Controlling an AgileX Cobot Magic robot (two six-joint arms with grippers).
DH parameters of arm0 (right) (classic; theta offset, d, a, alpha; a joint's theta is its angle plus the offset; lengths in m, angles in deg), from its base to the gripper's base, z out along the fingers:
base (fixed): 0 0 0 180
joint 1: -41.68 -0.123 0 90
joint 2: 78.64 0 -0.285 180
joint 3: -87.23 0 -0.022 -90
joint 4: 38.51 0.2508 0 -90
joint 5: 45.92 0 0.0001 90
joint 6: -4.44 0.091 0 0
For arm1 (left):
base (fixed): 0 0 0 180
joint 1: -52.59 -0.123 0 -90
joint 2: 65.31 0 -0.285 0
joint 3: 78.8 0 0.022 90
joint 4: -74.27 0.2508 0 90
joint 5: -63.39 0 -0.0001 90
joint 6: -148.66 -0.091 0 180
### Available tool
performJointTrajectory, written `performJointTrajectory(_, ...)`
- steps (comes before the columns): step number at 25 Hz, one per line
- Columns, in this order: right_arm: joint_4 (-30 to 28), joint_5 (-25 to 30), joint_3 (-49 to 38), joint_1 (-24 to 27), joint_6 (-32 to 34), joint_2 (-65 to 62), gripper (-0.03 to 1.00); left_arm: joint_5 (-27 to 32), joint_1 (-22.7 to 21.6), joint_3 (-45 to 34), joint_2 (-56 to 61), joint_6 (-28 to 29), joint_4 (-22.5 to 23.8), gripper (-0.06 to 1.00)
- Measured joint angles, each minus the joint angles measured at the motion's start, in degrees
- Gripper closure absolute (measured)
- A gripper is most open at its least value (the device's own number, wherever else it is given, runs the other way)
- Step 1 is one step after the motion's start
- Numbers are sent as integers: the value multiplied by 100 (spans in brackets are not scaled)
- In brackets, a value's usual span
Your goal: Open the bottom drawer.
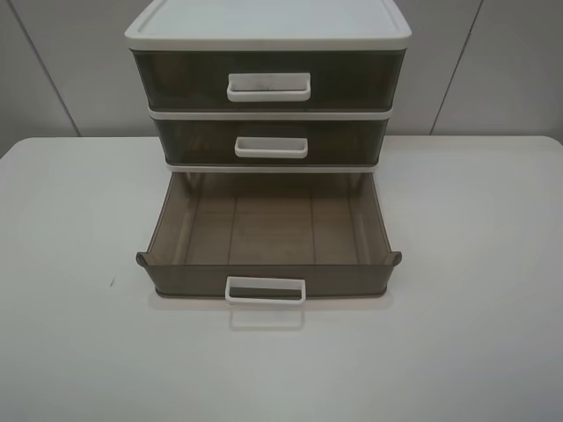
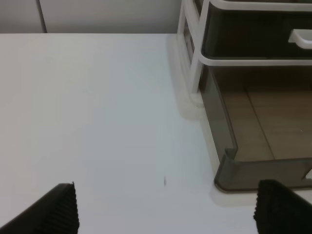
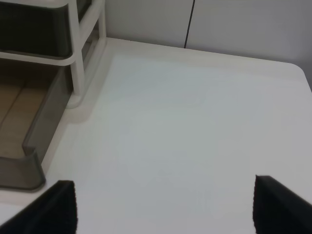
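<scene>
The bottom drawer [image 1: 268, 233] of smoky grey-brown plastic stands pulled far out of the white-framed cabinet [image 1: 264, 26], empty inside, its small white loop handle [image 1: 266, 290] at the front. Its left front corner shows in the left wrist view [image 2: 234, 173], its right front corner in the right wrist view [image 3: 22, 170]. Neither arm shows in the exterior view. My left gripper [image 2: 168, 214] is open above the table, to the left of the drawer. My right gripper [image 3: 161, 209] is open above the table, to the right of the drawer. Both hold nothing.
The middle drawer [image 1: 271, 142] and the taller top drawer [image 1: 268, 81] are shut. The cabinet stands at the back of a white table [image 1: 79, 264]. A grey panelled wall [image 1: 493, 61] rises behind.
</scene>
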Motion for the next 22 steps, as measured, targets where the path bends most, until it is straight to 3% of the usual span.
performJointTrajectory(22, 5, -12, 0, 11, 18, 0, 25, 0, 0, 0, 0, 0, 24, 20)
